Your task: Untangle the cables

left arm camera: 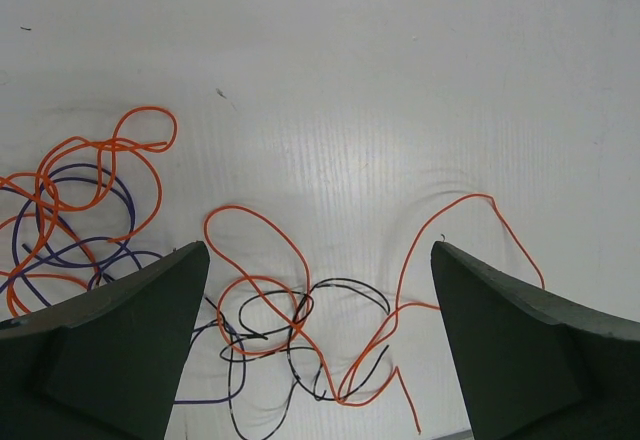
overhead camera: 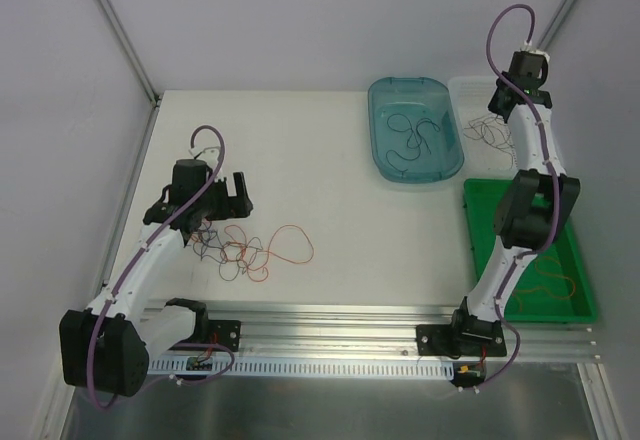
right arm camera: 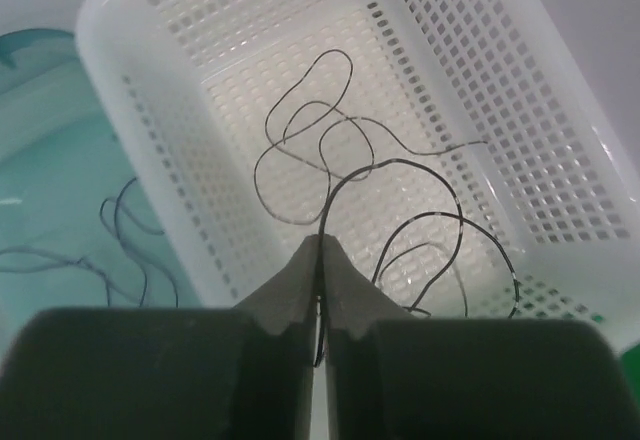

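Note:
A tangle of thin orange, black and purple cables (overhead camera: 240, 250) lies on the white table at the left. My left gripper (overhead camera: 225, 195) hovers open just behind it. In the left wrist view its gripper (left arm camera: 318, 248) straddles orange (left arm camera: 478, 196), black (left arm camera: 354, 281) and purple (left arm camera: 200, 401) strands without touching them. My right gripper (overhead camera: 498, 102) is over the white basket (overhead camera: 470, 90) at the far right. In the right wrist view the gripper (right arm camera: 321, 240) is shut on a black cable (right arm camera: 372, 167) that hangs into the basket (right arm camera: 130, 0), among other thin dark strands.
A teal bin (overhead camera: 415, 130) with dark curly cables stands left of the basket; it also shows in the right wrist view (right arm camera: 60, 160). A green tray (overhead camera: 540, 260) with orange cables (overhead camera: 555, 285) sits at the right front. A metal rail (overhead camera: 330, 315) runs along the near edge.

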You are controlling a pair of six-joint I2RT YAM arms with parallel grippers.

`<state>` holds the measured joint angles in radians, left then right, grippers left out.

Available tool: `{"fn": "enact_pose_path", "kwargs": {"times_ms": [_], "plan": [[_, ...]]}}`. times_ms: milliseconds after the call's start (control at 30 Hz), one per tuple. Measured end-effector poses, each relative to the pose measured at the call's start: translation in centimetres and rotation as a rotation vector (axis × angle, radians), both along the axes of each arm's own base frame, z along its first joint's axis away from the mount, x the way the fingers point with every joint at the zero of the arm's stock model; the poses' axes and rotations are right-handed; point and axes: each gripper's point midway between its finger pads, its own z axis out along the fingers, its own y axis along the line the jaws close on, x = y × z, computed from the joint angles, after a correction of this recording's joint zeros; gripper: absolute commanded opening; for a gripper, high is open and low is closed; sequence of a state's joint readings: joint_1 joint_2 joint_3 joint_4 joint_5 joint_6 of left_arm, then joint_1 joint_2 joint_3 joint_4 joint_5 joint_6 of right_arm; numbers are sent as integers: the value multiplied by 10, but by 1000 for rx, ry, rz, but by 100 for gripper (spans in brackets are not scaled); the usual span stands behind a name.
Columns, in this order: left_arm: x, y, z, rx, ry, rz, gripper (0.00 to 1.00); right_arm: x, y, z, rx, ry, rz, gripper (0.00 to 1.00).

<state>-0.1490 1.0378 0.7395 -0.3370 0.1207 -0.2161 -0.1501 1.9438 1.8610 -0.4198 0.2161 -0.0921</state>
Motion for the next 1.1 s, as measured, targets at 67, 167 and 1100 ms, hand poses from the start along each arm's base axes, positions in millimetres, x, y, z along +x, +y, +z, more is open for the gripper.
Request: {"fn": "enact_pose_path", "kwargs": {"times_ms": [67,167,1100], "plan": [[0,1,-1,3,3,2,95,17,-11,-20,6,23,-12,46],[0,2,-3,11,6,5,98,33,-18,-41,4,48,-15,71],[-7,39,-33,109,138,222,99,-278,432,-80,206,372,1105,88]]}}
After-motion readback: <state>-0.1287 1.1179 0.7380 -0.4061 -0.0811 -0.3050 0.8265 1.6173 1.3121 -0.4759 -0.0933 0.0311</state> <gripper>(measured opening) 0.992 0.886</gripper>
